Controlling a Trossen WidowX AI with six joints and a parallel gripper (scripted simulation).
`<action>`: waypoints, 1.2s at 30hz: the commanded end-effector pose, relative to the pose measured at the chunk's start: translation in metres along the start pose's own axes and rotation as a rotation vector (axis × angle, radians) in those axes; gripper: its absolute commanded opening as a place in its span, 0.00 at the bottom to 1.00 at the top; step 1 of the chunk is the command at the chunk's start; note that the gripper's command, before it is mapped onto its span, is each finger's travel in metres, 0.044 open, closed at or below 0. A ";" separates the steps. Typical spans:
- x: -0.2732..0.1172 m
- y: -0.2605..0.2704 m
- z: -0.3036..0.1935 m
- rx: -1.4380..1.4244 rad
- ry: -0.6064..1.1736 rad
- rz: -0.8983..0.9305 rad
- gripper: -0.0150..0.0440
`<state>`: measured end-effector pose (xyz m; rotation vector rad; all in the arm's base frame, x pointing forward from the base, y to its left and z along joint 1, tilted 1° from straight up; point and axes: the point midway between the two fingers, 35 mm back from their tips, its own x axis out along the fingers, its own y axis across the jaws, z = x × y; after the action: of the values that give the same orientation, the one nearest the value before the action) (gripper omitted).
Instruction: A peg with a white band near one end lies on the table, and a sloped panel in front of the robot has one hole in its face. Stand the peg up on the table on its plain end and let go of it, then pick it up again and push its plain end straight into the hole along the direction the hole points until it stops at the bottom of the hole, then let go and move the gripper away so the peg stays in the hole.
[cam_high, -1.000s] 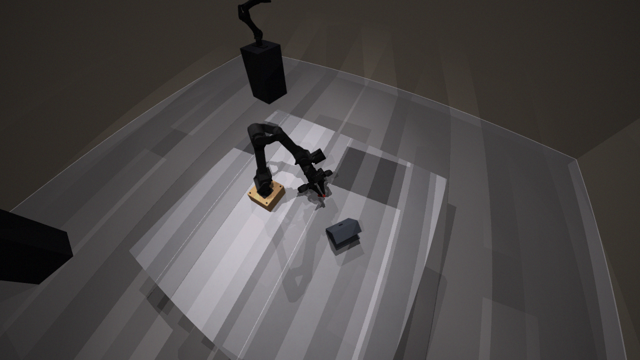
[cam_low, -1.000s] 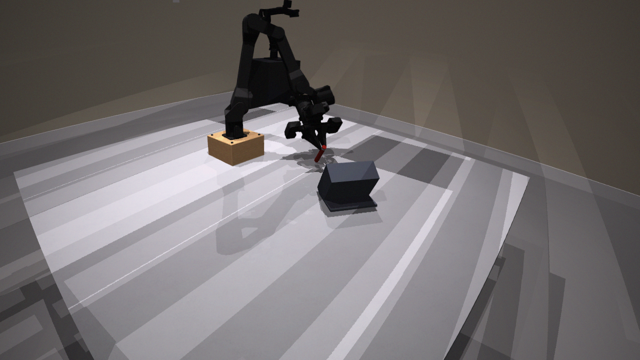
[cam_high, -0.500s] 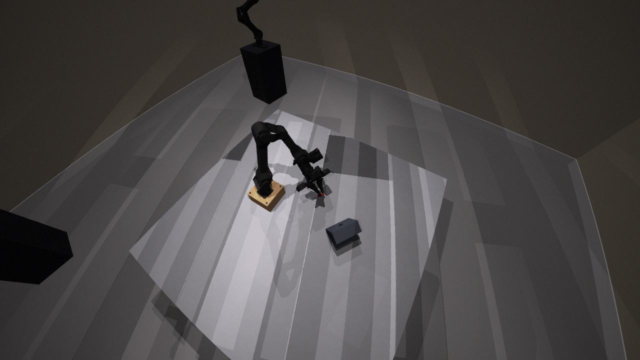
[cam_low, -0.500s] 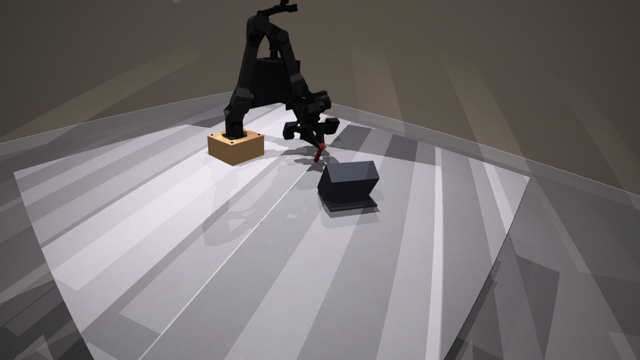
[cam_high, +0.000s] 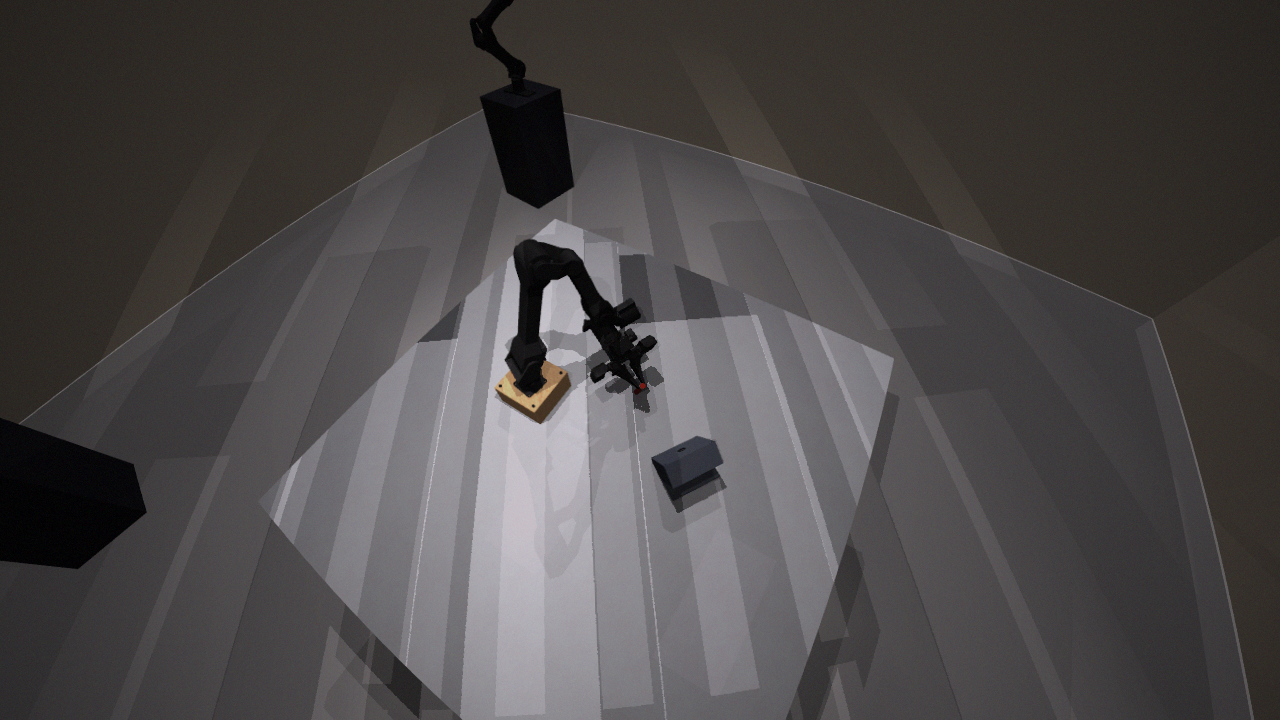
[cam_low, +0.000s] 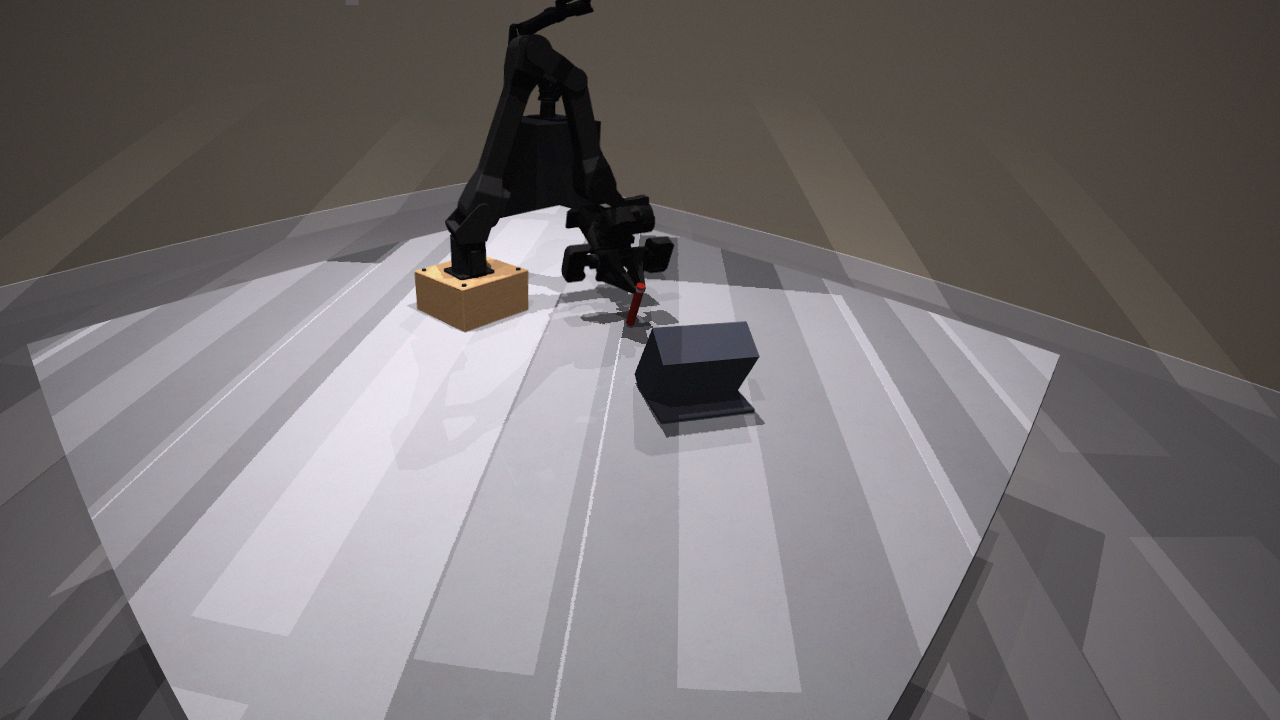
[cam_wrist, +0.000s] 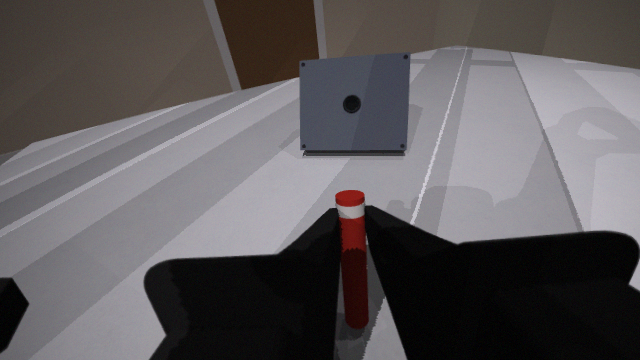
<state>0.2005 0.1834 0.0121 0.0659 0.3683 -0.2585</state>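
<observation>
The red peg (cam_high: 641, 386) (cam_low: 635, 307) (cam_wrist: 354, 280) is held near its white-banded end, which points up. It leans slightly from upright in the exterior view, plain end down near the table; I cannot tell whether that end touches. My gripper (cam_high: 640, 382) (cam_low: 638, 285) (cam_wrist: 350, 215) is shut on the peg, with a fingertip on each side just below the band. The grey sloped panel (cam_high: 693, 463) (cam_low: 702, 344) (cam_wrist: 325, 120) stands beyond the peg in the wrist view. Its round hole (cam_wrist: 351, 104) (cam_high: 682, 449) is empty; the exterior camera sees the panel from behind, hiding the hole.
My arm's wooden base block (cam_high: 539, 409) (cam_low: 469, 306) stands left of the peg in the top and exterior views. A dark pedestal (cam_high: 529, 147) with another arm stands behind it, and another dark block (cam_high: 62, 501) is at the far left. Shadows stripe the table.
</observation>
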 end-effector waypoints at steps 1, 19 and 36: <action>-0.002 0.001 -0.002 -0.002 -0.036 0.000 0.34; -0.011 0.000 -0.008 -0.002 -0.163 -0.001 0.34; -0.012 0.000 -0.010 -0.006 -0.152 0.001 0.34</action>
<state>0.1862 0.1875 0.0087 0.0417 0.2181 -0.2600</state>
